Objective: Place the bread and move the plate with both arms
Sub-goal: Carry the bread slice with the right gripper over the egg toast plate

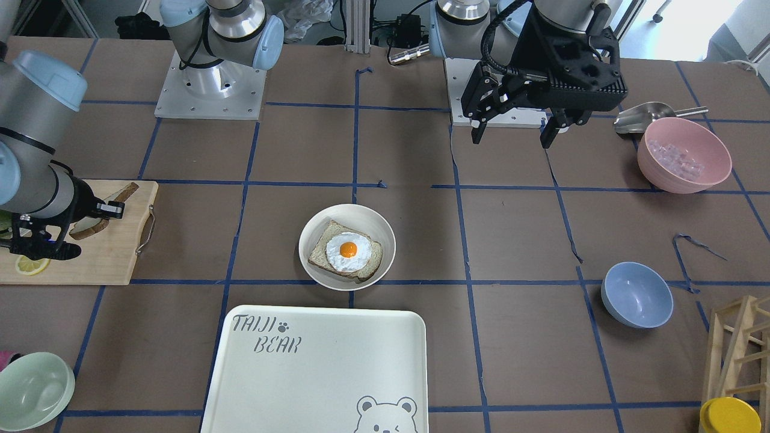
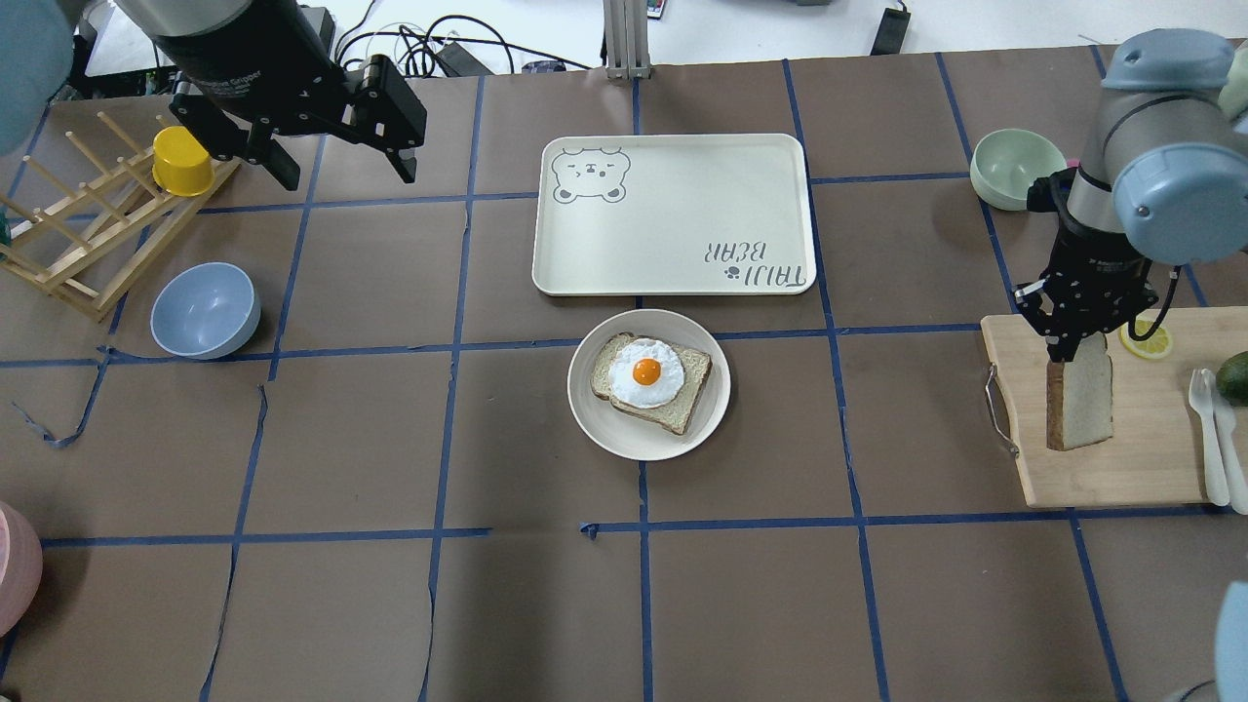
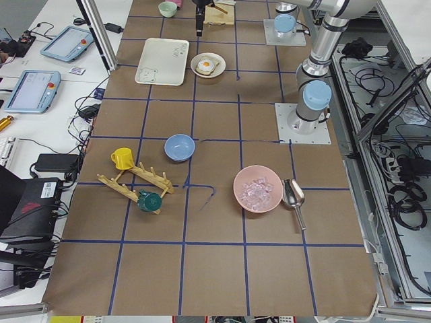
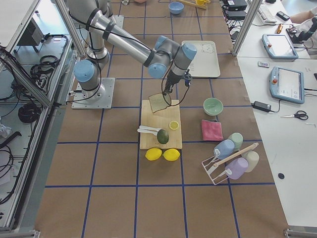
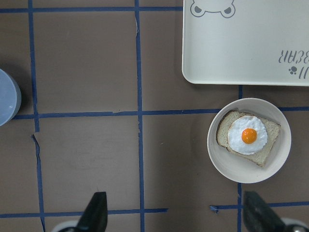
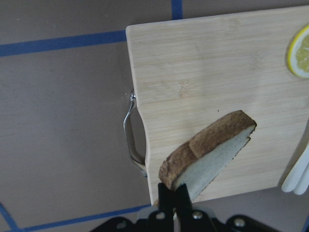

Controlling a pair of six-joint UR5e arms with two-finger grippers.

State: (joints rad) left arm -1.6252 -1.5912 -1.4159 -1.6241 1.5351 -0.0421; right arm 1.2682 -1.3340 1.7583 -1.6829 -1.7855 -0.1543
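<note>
Bread point(image 2: 1080, 402) clamped edge-down in right gripper point(image 2: 1070, 353), hanging over board point(image 2: 1121, 468), well right of plate point(image 2: 614, 434) | step: you look to be at the carry, placing not yet done | next: swing it over plate, lower, lay it flat on egg slice point(image 2: 651, 380) | left gripper point(image 2: 346, 174): jaws apart, hovering well left of plate, yours for the plate move.
</note>
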